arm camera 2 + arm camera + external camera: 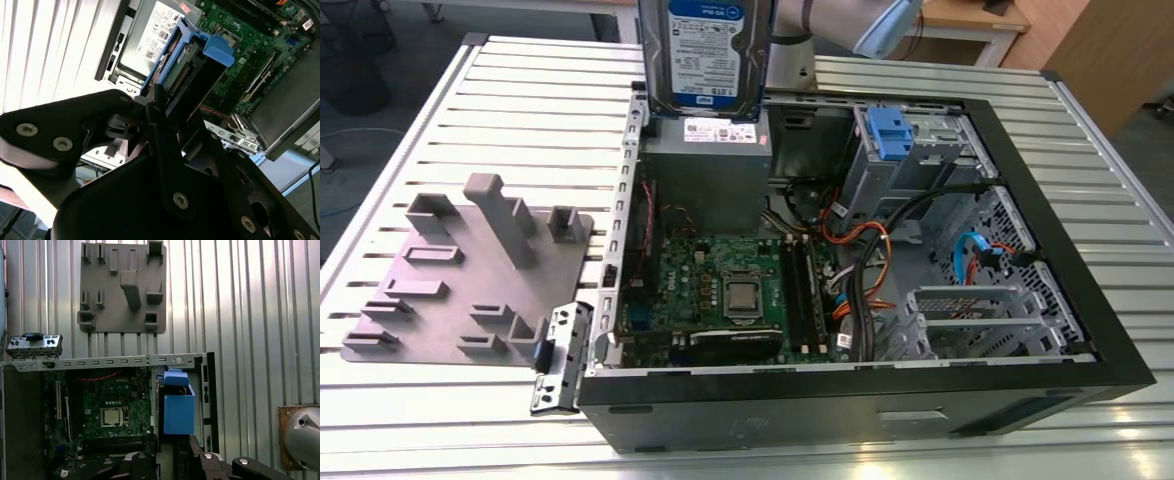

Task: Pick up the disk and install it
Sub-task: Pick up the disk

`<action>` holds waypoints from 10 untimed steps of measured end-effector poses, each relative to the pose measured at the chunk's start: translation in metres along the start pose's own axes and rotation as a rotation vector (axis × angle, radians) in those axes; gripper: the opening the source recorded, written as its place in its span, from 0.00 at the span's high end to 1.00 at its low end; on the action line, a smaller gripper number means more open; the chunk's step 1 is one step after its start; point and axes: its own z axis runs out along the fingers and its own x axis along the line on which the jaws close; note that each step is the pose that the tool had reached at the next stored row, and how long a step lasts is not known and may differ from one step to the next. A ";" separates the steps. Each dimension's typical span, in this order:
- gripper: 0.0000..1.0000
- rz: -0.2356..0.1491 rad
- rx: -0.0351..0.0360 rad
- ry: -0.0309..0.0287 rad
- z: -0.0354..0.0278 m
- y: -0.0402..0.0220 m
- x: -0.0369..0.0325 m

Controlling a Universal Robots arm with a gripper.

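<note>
Free air around the disk above the case; cables seemingly crowd its middle.

One disk hung above one open computer case. One grey fixture plate lay beside the case.

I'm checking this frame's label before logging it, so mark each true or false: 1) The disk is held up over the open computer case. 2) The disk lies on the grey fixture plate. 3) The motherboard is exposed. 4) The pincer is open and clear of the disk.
1) True. The disk is up in the air over the computer case, not seated in it.
2) False. The grey fixture plate sits beside the case on the exterior view's left. The disk is not on it.
3) True. The case is open and the motherboard is in plain sight.
4) False. The pincer is shut on the disk.
</note>
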 end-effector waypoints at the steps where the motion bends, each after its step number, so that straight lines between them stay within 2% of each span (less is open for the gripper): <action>1: 0.65 0.000 0.0000 0.0000 -0.0001 -0.0023 -0.0001; 10: 0.65 0.000 -0.0001 0.0001 -0.0008 -0.0240 -0.0013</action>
